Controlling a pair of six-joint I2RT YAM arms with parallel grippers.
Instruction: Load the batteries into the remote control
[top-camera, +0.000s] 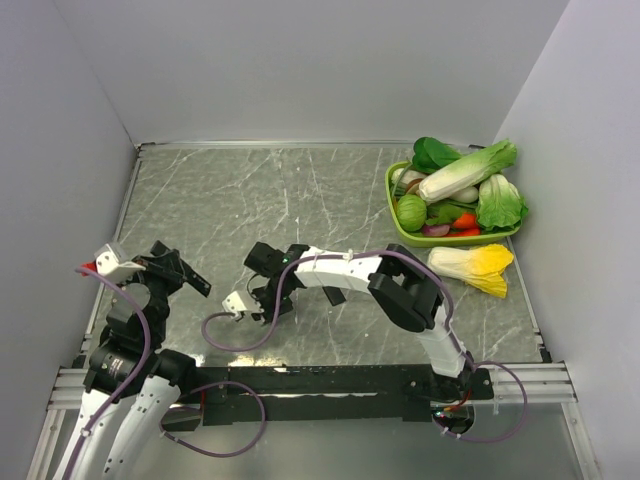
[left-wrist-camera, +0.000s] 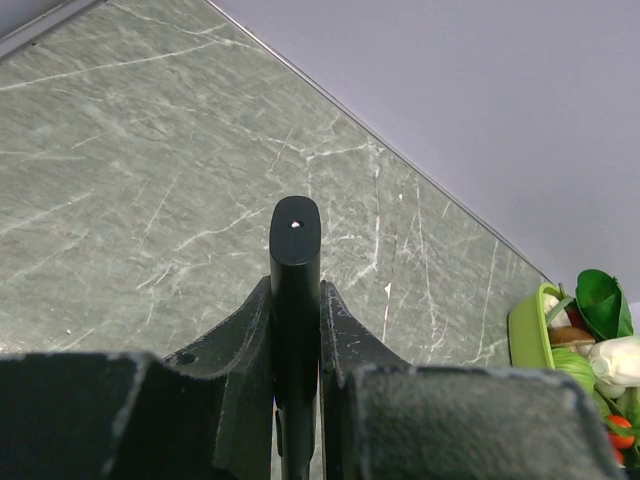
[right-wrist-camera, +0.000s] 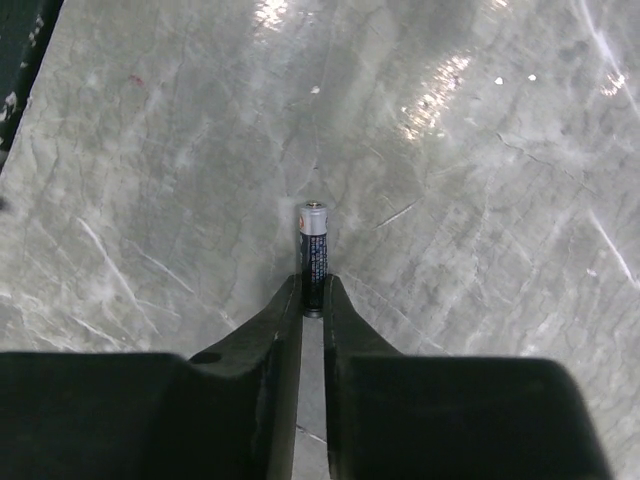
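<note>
My left gripper (top-camera: 178, 272) is shut on the remote control (top-camera: 196, 284), a slim black bar held up above the table's left side. In the left wrist view the remote (left-wrist-camera: 295, 250) sticks out end-on between the closed fingers (left-wrist-camera: 345, 330). My right gripper (top-camera: 262, 258) hangs over the middle of the table. In the right wrist view it (right-wrist-camera: 313, 292) is shut on one battery (right-wrist-camera: 314, 245), a thin dark cylinder with a silver tip, held by its lower end above the marble top. Any other battery is out of view.
A green basket (top-camera: 393, 212) of toy vegetables stands at the back right and shows in the left wrist view (left-wrist-camera: 527, 325). A yellow-white cabbage (top-camera: 476, 265) lies in front of it. Grey walls close in the table's left, back and right sides.
</note>
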